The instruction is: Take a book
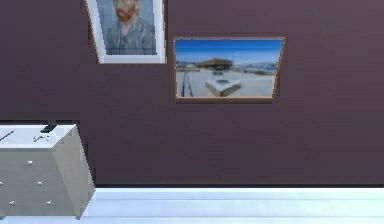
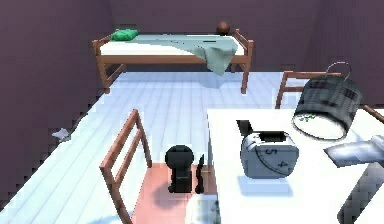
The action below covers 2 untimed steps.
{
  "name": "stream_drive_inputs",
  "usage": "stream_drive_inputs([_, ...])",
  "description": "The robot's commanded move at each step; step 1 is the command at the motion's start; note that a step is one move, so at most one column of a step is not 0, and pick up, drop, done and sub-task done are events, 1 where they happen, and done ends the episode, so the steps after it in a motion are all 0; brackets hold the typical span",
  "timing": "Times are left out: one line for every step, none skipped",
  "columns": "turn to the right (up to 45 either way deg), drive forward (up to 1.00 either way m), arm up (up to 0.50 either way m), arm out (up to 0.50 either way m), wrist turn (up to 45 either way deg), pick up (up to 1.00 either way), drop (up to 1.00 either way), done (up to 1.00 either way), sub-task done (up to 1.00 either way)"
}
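White desk [image 2: 225, 130] carried grey toaster-like box [image 2: 270, 155], dark bucket [image 2: 328, 100], flat grey item [image 2: 355, 152] at arm side view's right, poss. book, couldn't tell, end effector [image 2: 198, 178] hung by wooden chair [image 2: 125, 150], unclear whether it held anything.

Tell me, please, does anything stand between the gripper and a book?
Cannot tell. What to take is unclear; a small dark thing lies on the white dresser. Nearest the gripper stand a wooden chair and a white table.
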Motion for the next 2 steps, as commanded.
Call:
stream_drive_inputs([0.0, 0.00, 0.50, 0.00, 0.0, 0.00, 0.00, 0.00, 0.00])
stream_drive_inputs([0.0, 0.00, 0.02, 0.00, 0.0, 0.00, 0.00, 0.00, 0.00])
